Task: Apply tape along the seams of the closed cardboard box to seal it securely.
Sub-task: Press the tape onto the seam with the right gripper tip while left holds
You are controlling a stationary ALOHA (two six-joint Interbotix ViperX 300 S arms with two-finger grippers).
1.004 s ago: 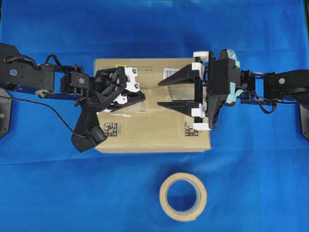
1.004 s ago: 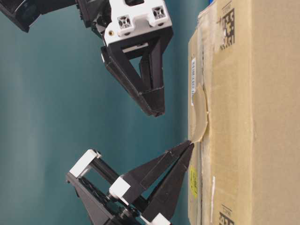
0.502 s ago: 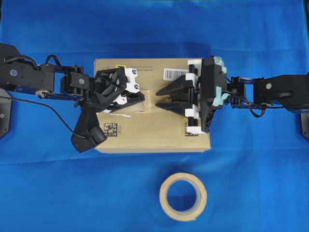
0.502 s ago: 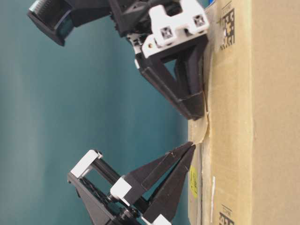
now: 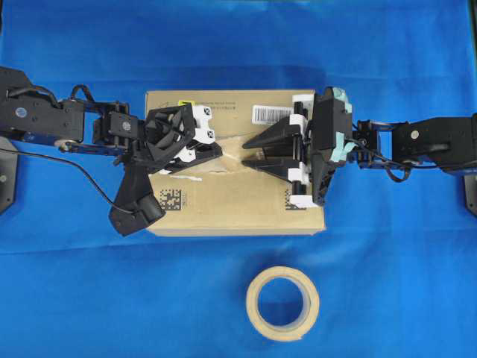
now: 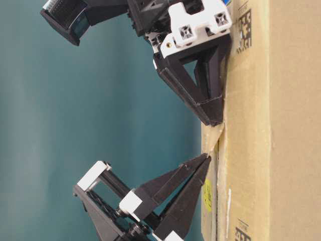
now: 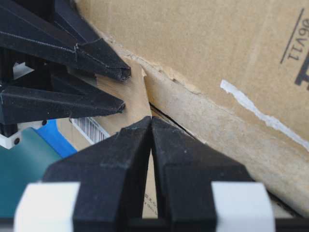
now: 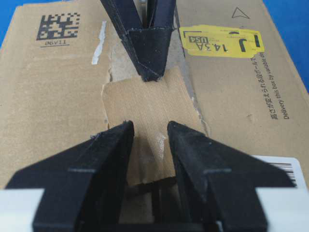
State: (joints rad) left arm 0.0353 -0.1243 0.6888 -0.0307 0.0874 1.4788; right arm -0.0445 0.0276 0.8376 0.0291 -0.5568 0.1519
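The cardboard box (image 5: 235, 164) is seen at the middle of the blue cloth (image 5: 238, 45), its yellow sticker (image 8: 222, 42) and white barcode label (image 5: 271, 112) lying toward the far edge; the seams (image 5: 201, 170) run left to right across its top, edged by pale torn residue. The tape (image 8: 147, 123), a small tan piece, is laid over the seam near the middle of the box top, between the two grippers. The left gripper (image 5: 218, 151) is reached in from the left with its fingers pressed together; its tips are set at the left edge of the tape, though whether that edge is pinched or merely touched cannot be told. The right gripper (image 5: 250, 151) is reached in from the right with its fingers spread apart and nothing between them; the tips are lowered against the box top, one to the far side and one to the near side of the seam, over the right part of the tape. A beige tape roll (image 5: 282, 303) is seen lying flat on the cloth, well apart, on the near side of the box.
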